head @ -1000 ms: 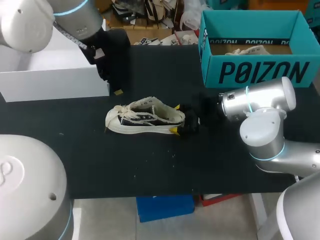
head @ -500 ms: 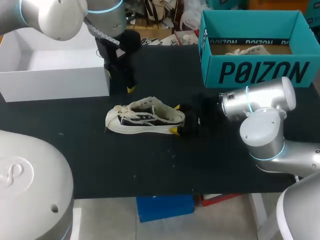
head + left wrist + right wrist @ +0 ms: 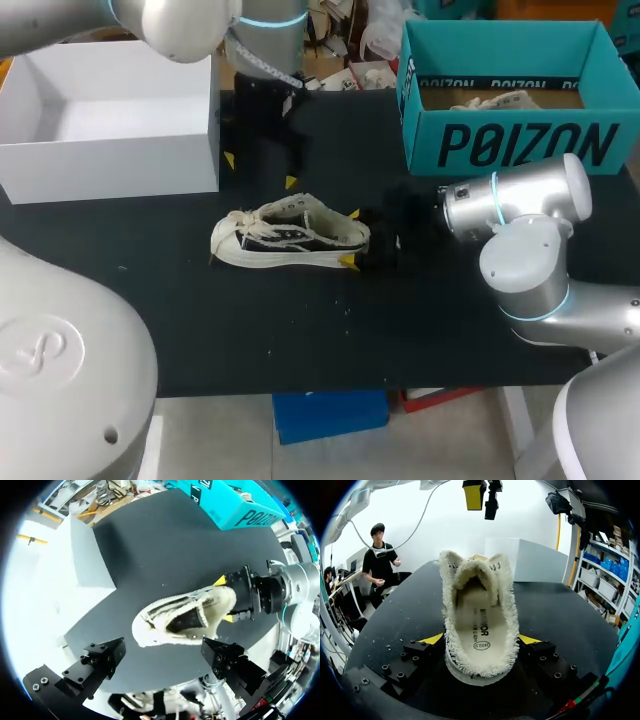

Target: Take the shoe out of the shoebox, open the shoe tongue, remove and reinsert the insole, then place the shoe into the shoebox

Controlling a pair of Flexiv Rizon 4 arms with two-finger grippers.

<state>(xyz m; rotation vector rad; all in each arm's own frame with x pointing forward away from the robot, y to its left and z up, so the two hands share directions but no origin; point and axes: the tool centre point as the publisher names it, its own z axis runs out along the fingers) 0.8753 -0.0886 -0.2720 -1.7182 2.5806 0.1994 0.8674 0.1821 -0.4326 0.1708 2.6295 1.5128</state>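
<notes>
Shoe (image 3: 290,238) upright on black table (image 3: 300,330), heel clamped between jaws of right gripper (image 3: 350,238). Long axis runs straight out from them, toe at far end. Left gripper (image 3: 260,171) hovers, jaws wide apart, shoe opening ahead, untouched. White shoebox (image 3: 110,165) just beside left gripper; bare table past toe.

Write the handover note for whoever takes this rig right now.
Right pincer: shut on the heel of the shoe, which stands on its sole on the table.
Left pincer: open, empty, above the table behind the shoe, beside the white shoebox.
Done: the shoe is out of the box. Insole lies inside the shoe; cannot tell whether it was already pulled.
Left: tongue and insole steps if undone, then the shoe into the shoebox.
</notes>
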